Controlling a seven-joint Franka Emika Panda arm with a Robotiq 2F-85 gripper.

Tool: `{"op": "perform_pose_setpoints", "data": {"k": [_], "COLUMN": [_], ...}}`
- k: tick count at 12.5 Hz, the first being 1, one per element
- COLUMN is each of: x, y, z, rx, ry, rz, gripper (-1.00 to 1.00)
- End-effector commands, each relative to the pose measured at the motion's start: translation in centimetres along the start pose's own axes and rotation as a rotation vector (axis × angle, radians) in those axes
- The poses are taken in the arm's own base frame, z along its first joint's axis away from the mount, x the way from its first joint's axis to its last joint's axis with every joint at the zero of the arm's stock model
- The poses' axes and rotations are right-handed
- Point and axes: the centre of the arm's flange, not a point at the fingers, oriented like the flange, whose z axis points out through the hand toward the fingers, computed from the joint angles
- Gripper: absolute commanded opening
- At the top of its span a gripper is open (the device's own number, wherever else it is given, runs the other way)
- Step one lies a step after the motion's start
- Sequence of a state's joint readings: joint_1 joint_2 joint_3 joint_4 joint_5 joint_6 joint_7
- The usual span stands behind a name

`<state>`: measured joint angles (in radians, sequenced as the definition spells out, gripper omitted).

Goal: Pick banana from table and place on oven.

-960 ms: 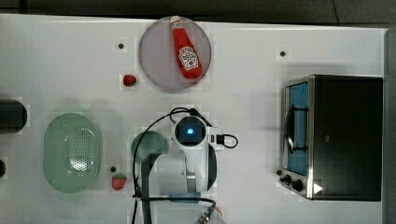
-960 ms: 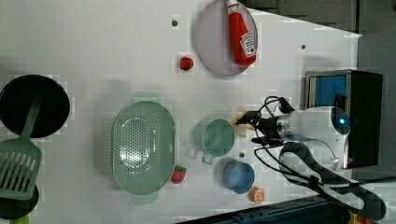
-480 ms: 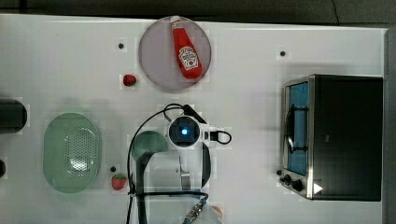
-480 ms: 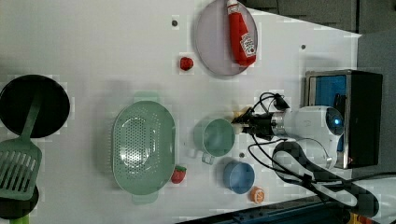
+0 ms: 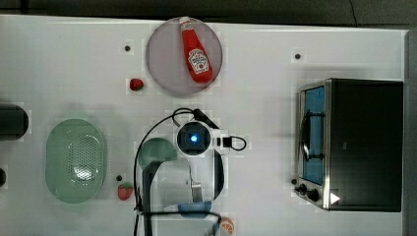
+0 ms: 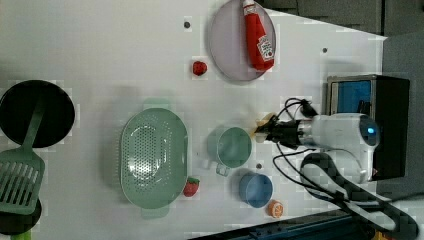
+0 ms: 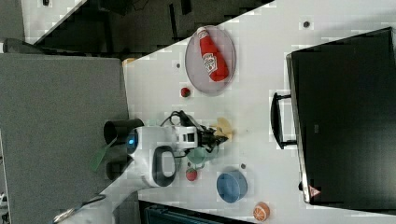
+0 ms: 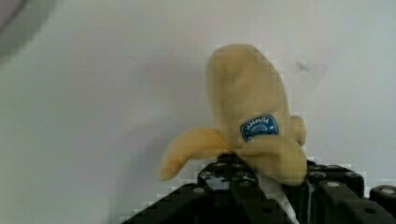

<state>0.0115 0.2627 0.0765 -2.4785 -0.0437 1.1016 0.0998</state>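
The hand (image 7: 215, 135) has its fingers drawn in around the lower end of the banana (image 8: 250, 116); the wrist view shows the dark fingers (image 8: 243, 179) pressed against the peel flaps, so I judge it gripped, though it looks low to the table (image 5: 255, 88) and not clearly lifted. In the right view the banana (image 7: 224, 128) pokes out past the fingertips toward the oven (image 7: 345, 116), its long axis roughly in line with the hand, body pointing away from the wrist.

The relation that matters: the oven lies well apart from the hand, off to the top view's right, with open table between. In the left view the banana (image 6: 264, 125) sits just beside the green cup (image 6: 231, 146) and the oven (image 6: 367, 100) stands past the arm's white body. The black top is the landing spot, so the coming move likely needs a rise first, then a carry toward the top view's right, above the oven's front edge.
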Motion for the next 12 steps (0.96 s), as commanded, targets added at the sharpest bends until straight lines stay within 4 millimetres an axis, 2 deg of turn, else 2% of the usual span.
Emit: {"op": "perform_pose_setpoints", "data": {"k": [1,4,6,8,10,12], "x": [2.3,2.4,2.9,4.0,6.3,9.2], "y": [-1.6,0.4,2.7,5.3,7.8,11.0], "z": [-13.4,-22.8,-28.9,-34.0,-37.5,-38.4], "rx": [0.161,0.107,0.071,0.056,0.084,0.1], "ry": [0.151,0.122,0.087,0.058,0.065,0.075], "rz": [0.054,0.087,0.127,0.175,0.217,0.17], "gripper": [-0.51,-0.51,-0.51,-0.51,-0.51,-0.51]}}
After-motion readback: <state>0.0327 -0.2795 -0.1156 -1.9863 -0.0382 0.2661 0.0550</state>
